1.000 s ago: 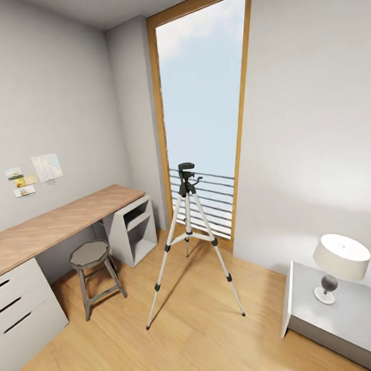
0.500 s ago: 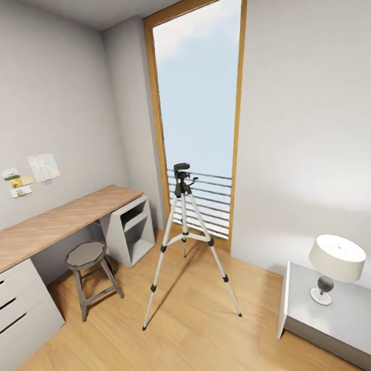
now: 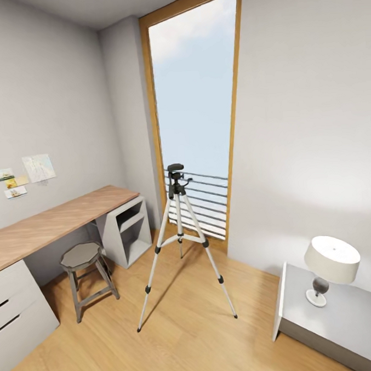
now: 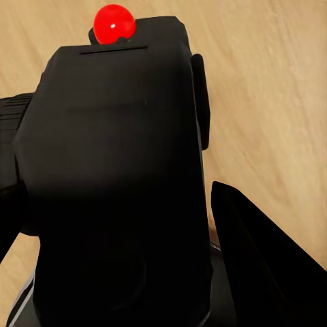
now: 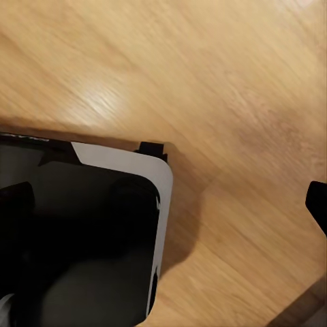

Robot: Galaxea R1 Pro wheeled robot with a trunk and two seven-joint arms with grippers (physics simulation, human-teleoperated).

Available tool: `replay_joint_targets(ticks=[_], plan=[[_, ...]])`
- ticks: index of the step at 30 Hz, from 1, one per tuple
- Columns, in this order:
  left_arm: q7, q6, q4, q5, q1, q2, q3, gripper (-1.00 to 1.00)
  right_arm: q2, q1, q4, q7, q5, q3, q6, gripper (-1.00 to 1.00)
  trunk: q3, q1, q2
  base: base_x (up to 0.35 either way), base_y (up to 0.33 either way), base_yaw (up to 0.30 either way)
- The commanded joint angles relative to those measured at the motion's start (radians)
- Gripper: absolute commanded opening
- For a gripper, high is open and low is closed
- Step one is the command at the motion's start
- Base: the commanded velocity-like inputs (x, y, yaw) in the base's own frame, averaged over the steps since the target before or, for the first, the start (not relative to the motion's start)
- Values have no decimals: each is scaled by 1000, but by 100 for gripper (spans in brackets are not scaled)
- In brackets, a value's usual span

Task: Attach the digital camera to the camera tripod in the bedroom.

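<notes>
Closest in, the left gripper (image 4: pixel 116 272) pinches the digital camera (image 4: pixel 116 163) between its dark fingers (image 4: pixel 259 259), red dot away from the wrist, the body carried clear above the wood floor (image 4: pixel 272 88), apparently for transport to the mount. The right wrist view shows the robot's own base (image 5: pixel 82 231) over the floor; whether that claw is spread or pressed together cannot be told. Farther off, the camera tripod (image 3: pixel 180 238) stands with legs splayed before the tall window (image 3: pixel 194 97), its black head bare, between a stool (image 3: pixel 83 257) under the desk (image 3: pixel 56 221) and a lamp (image 3: pixel 330 264).
</notes>
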Motion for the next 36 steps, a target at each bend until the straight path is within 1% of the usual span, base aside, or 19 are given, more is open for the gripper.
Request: replay_joint_targets(ticks=[1, 36], plan=[[1, 1, -1, 7, 0, 0, -9, -100, -1, -1, 3, 2, 9, -8, -3, 100, 0, 0, -1, 4, -11, 0], [1, 1, 1, 7, 0, 0, -9, -100, 0, -1, 3, 6, 12, -5, 2, 100, 0, 0, -1, 0, -1, 0]])
